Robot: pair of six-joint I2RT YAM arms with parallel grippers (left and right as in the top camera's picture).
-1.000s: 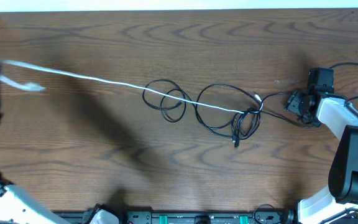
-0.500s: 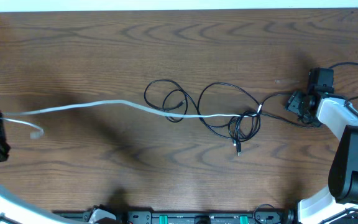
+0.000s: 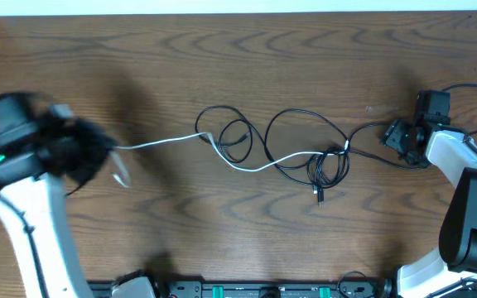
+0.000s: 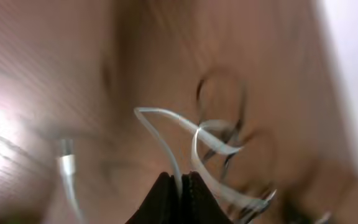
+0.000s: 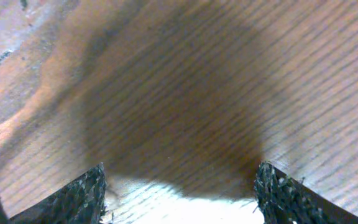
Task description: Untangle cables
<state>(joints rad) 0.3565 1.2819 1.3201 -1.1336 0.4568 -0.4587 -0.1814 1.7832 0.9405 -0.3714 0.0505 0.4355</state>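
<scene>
White is the colour getting all the attention: the white cable (image 3: 162, 141) is pinched near one end by the left gripper (image 4: 180, 186), fingers squeezed together on it, out on the left side of the wooden table (image 3: 222, 58). The short tail with its plug (image 3: 122, 177) sits just beside that gripper. From there the cord runs right, slack and wavy, through the loops of the black cables (image 3: 330, 161) lying mid-table and into their little knot. Over at the right edge the right gripper (image 5: 179, 196) has its fingers spread apart, with only bare wood between them. The left wrist view is pretty blurry btw.
</scene>
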